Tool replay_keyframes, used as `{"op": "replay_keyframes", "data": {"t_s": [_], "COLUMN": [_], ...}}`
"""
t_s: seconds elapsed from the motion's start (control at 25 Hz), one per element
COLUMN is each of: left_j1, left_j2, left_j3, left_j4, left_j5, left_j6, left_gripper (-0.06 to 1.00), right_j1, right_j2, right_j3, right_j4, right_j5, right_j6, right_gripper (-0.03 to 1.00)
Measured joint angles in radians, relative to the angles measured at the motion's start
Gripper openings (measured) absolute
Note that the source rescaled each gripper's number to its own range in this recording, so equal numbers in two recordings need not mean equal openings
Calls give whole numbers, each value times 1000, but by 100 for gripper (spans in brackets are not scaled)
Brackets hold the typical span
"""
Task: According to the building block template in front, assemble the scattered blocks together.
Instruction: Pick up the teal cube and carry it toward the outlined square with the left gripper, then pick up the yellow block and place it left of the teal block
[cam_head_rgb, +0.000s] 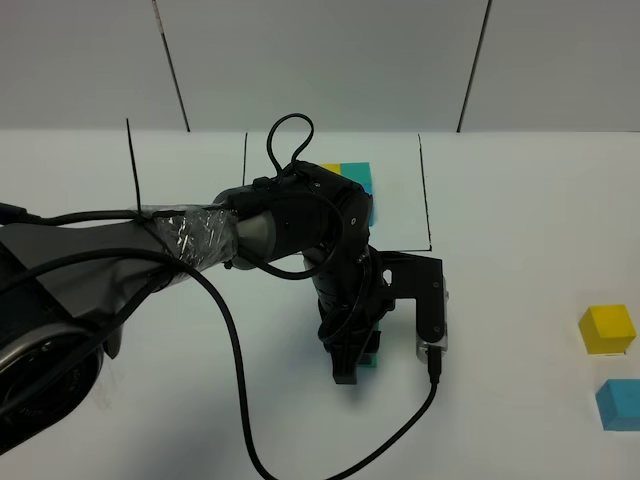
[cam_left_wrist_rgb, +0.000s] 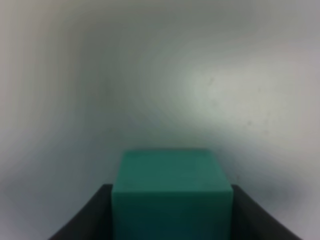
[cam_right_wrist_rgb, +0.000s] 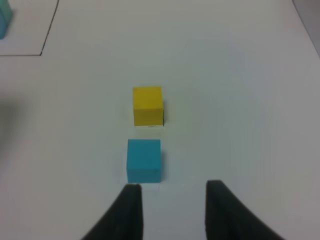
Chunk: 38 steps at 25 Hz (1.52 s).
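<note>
My left gripper is shut on the teal-green cube near the middle of the white table; the left wrist view shows the cube between the dark fingers. The template lies behind in its black drawn frame, mostly hidden by my left arm. The yellow cube and the sky-blue cube sit at the far right. My right gripper is open, well above and away from the sky-blue cube, with the yellow cube beyond it. The right arm is out of the high view.
A black cable hangs from my left wrist and trails over the table in front. A thin black wire rises from my left arm at the back left. The frame's corner and an edge of the template show in the right wrist view.
</note>
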Motion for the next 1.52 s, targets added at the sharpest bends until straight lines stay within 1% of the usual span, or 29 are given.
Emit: {"op": "replay_keyframes", "data": {"t_s": [0.04, 0.12, 0.24, 0.32, 0.36, 0.44, 0.56, 0.68, 0.8, 0.88, 0.96, 1.08, 1.16, 1.24, 1.32, 1.4, 1.52], "left_j1": [0, 0, -2, -8, -12, -17, -19, -4, 43, 103, 172, 273, 329, 368, 399, 417, 421], "left_j2": [0, 0, -15, -43, -67, -122, -215, -319, -432, -509, -592, -713, -808, -904, -998, -1100, -1258], "left_j3": [0, 0, 0, 0, 0, 0, 0, 0, 0, 0, 0, 0, 0, 0, 0, 8, 45], "left_j4": [0, 0, 0, 3, 6, 17, 87, 215, 322, 363, 382, 387, 387, 389, 390, 393, 404], "left_j5": [1, 3, 7, 8, 8, 9, 13, 17, 44, 98, 183, 297, 341, 369, 369, 369, 369], "left_j6": [0, -1, -36, -63, -79, -117, -204, -333, -508, -596, -648, -672, -686, -710, -742, -776, -840], "left_gripper": [27, 43, 72, 86, 92, 98, 100, 100, 100, 100, 100, 100, 100, 100, 100, 100, 100], "right_j1": [0, 0, 0, 0, 0, 0, 0, 0, 0, 0, 0, 0, 0, 0, 0, 0, 0], "right_j2": [0, 0, 0, 0, 0, 0, 0, 0, 0, 0, 0, 0, 0, 0, 0, 0, 0], "right_j3": [0, 0, 0, 0, 0, 0, 0, 0, 0, 0, 0, 0, 0, 0, 0, 0, 0], "right_j4": [0, 0, 0, 0, 0, 0, 0, 0, 0, 0, 0, 0, 0, 0, 0, 0, 0], "right_j5": [0, 0, 0, 0, 0, 0, 0, 0, 0, 0, 0, 0, 0, 0, 0, 0, 0], "right_j6": [0, 0, 0, 0, 0, 0, 0, -1, -1, -1, -1, -1, 1, 1, 1, 1, 0], "right_gripper": [0, 0, 0, 0, 0, 0, 0, 0, 0, 0, 0, 0, 0, 0, 0, 0, 0]}}
